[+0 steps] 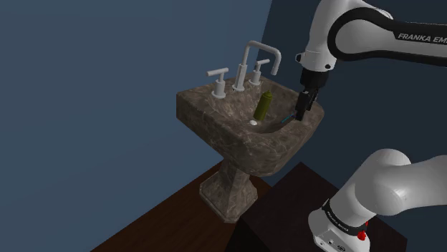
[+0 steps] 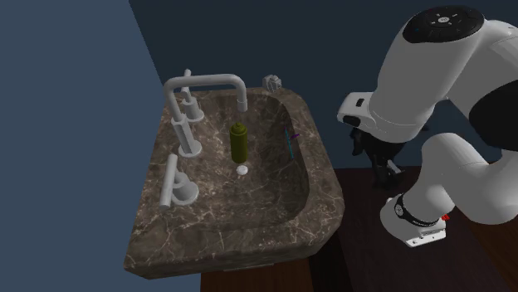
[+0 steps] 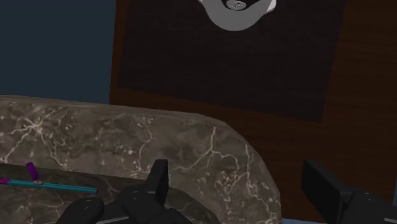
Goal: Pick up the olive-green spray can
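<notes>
Spray can: the olive-green spray can [image 1: 263, 106] [image 2: 239, 143] stands in the basin of the sink [image 1: 236, 147] [image 2: 249, 245]. It is below the spout of the tap and just beside the sink's white drain [image 2: 242, 169], on the tap side of it.

Pincer: the black pincer [image 1: 300, 114] [image 3: 235, 167] hangs over the sink's rim on the side nearest the stand. Its tips are near that rim.

Pincer state: the fingers [image 3: 159, 175] are spread wide. Nothing is pinched, and between them shows the sink's veined rim [image 3: 159, 140].

Can relative to pincer: the can is apart from the pincer and untouched. It sits deeper in the sink's basin, toward the tap, while the pincer is out at the sink's edge.

Between them: a thin teal stick with purple ends [image 1: 286, 119] [image 2: 289, 143] [image 3: 54, 186] lies on the sink's inner slope, closer to the pincer than the can is.

Sink: brown marbled stone on a pedestal, set against a blue wall [image 1: 107, 71].

Tap: a pale grey tap [image 1: 252, 57] [image 2: 207, 83] with a handle on either side stands on the sink's back ledge.

Stand: the dark stand [image 1: 286, 207] [image 3: 222, 57] sits just beside the sink's pedestal on a dark wooden floor [image 1: 165, 215].
</notes>
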`<control>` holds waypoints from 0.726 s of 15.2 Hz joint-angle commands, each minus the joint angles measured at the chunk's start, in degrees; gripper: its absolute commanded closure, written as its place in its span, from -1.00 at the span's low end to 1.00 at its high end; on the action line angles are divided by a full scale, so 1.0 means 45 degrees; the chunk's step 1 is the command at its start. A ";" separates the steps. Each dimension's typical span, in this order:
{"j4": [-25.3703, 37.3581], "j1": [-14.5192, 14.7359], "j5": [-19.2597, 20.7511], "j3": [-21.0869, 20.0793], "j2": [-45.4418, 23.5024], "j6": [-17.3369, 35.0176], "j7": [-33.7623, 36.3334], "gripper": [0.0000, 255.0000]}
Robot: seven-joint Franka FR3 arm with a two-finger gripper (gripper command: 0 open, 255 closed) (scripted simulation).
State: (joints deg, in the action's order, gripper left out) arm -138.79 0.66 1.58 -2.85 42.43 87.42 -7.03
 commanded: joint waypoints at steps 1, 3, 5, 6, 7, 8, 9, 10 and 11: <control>0.0000 0.0000 0.0000 0.0000 0.0000 0.0000 0.0000 -1.00; -0.0091 -0.0233 0.0136 0.0363 -0.0452 0.0905 -0.0154 -1.00; -0.0121 -0.0457 0.0237 0.0724 -0.0958 0.1799 -0.0313 -1.00; -0.0113 -0.0562 0.0273 0.0904 -0.1230 0.2241 -0.0396 -1.00; -0.0089 -0.0663 0.0299 0.1085 -0.1513 0.2677 -0.0480 -1.00; -0.0050 -0.0756 0.0315 0.1268 -0.1807 0.3109 -0.0566 -1.00; 0.0004 -0.0844 0.0319 0.1451 -0.2112 0.3534 -0.0656 -1.00; 0.0073 -0.0926 0.0310 0.1634 -0.2426 0.3952 -0.0750 -1.00; 0.0157 -0.1002 0.0288 0.1817 -0.2749 0.4363 -0.0849 -1.00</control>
State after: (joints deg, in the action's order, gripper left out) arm -138.18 -3.69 3.18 4.85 31.43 104.85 -10.87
